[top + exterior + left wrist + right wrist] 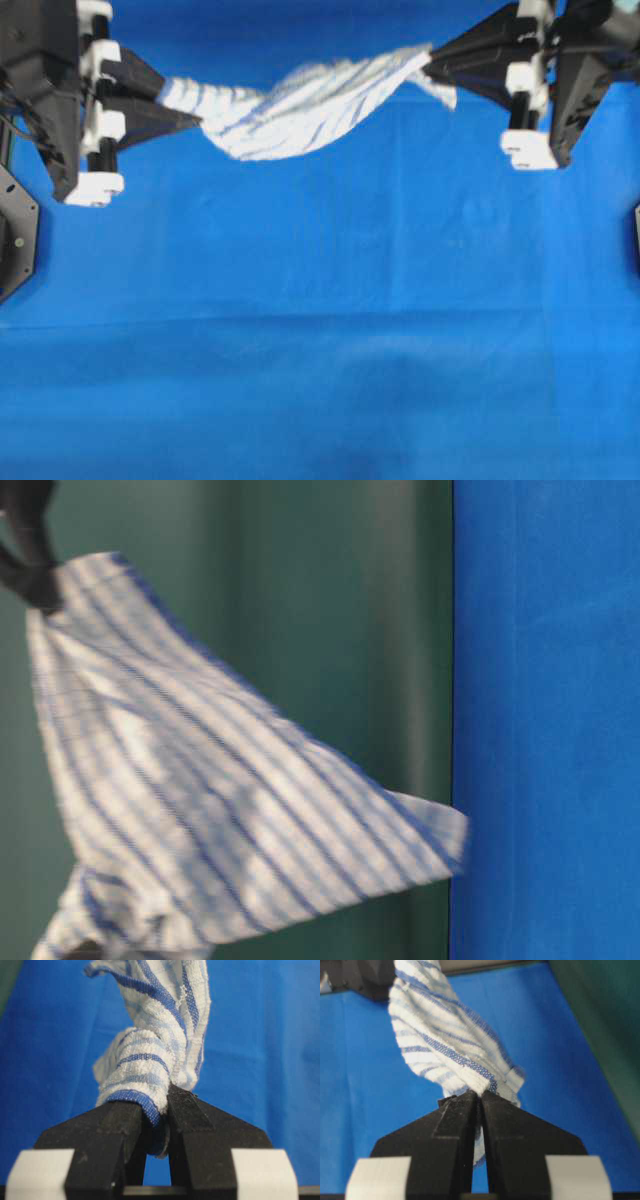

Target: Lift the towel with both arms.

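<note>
The white towel [300,105] with thin blue stripes hangs stretched and twisted in the air between the two arms, above the blue sheet [320,330]. My left gripper [185,108] is shut on the towel's left end; in the left wrist view the bunched cloth [150,1050] is pinched between the black fingers at the gripper [162,1102]. My right gripper [432,60] is shut on the right end, and the right wrist view shows the cloth [440,1035] running from the closed gripper [479,1096]. The table-level view shows the towel [200,780] draped and sagging.
A large plain blue sheet covers the table [320,400]. A black mount [15,235] sits at the left edge and another dark part [636,235] at the right edge. A dark green wall [340,600] stands behind.
</note>
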